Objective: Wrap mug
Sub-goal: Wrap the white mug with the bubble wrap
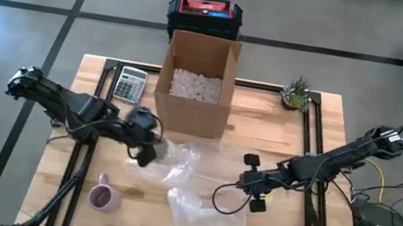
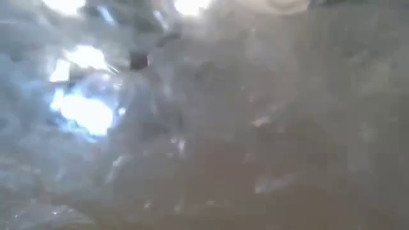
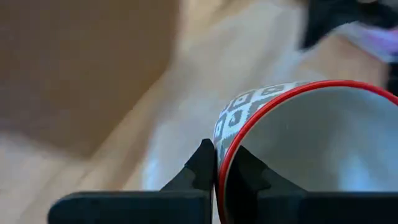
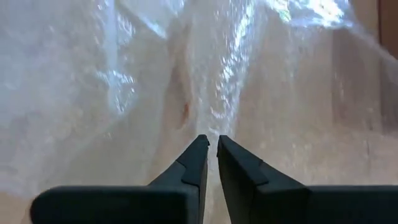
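A red-rimmed mug patterned grey-and-white, a pink mug, clear bubble wrap, brown box.

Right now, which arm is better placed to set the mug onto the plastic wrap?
Left. Its tool is already pinching the rim of the red-edged mug beside the wrap. The right tool holds nothing, fingers nearly closed, at the wrap's other side.

On the table: two mugs, one pink and one red-rimmed patterned, one cardboard box, one calculator, one small plant, one crumpled plastic sheet, two grippers, left and right.
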{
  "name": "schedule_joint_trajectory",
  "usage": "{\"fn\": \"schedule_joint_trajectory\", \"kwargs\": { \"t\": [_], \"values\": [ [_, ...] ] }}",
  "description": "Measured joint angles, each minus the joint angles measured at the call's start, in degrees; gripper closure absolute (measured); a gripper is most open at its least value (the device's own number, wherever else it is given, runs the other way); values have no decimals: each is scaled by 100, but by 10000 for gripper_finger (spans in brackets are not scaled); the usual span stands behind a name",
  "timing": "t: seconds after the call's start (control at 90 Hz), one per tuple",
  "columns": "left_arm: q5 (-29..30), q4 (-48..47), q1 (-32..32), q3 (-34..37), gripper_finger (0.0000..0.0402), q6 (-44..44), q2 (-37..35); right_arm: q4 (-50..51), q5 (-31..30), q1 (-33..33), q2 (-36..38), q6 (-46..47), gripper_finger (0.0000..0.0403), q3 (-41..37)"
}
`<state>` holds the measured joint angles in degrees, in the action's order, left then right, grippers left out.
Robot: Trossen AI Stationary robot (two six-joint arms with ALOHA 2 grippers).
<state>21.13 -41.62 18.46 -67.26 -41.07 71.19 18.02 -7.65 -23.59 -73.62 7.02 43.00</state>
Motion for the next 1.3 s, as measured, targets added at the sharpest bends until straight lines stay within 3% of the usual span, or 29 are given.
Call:
{"fn": "schedule_joint_trajectory", "kwargs": {
  "t": [0.3,0.456,0.6,1.167,1.3],
  "values": [
    [9,1651,-142,-164,399,506,2040,-361,-445,123,-796,-105,384,0],
    [193,1096,-375,-1042,399,878,2627,-327,-430,123,-1198,260,384,-2],
    [73,336,-612,-1244,399,1059,3129,-241,-97,55,-1366,570,384,-2],
    [-536,371,-904,-1378,376,1486,3277,-45,-80,-53,-1261,813,385,46],
    [-661,579,-909,-1273,365,1466,3277,-69,460,-53,-1264,1256,385,46]
  ]
}}
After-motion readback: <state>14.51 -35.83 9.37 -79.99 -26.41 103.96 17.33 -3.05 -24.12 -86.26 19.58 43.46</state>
